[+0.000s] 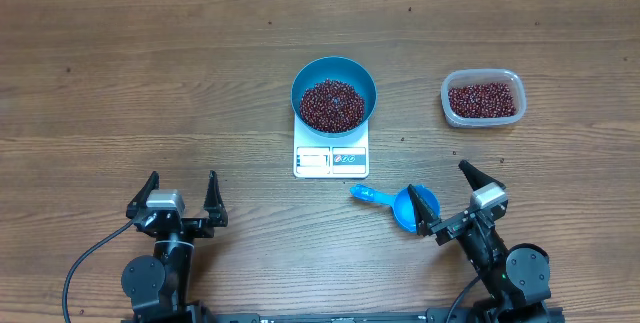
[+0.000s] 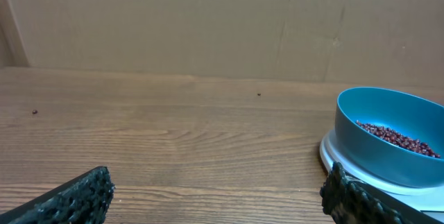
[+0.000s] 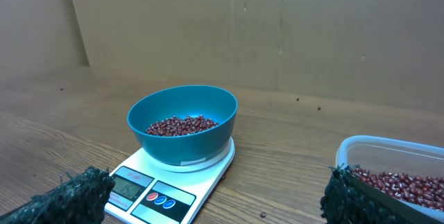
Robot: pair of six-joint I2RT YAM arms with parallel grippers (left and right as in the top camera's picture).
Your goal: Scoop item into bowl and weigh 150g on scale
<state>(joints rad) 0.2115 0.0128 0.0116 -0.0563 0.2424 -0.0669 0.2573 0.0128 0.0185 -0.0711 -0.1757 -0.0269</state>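
1. Centre of the overhead view: the blue bowl (image 1: 364,71) of beans (image 1: 333,105) sat on the white scale (image 1: 331,160), whose display was unreadable.
2. Lower left: the left gripper (image 1: 181,178) had its fingers wide apart and held nothing.
3. Lower right: the right gripper (image 1: 440,181) also had its fingers wide apart, one over the scoop (image 1: 410,206) and well above it.
4. Risk: a careless grab could flick the scoop aside, and an extra scoopful might overshoot the weight.
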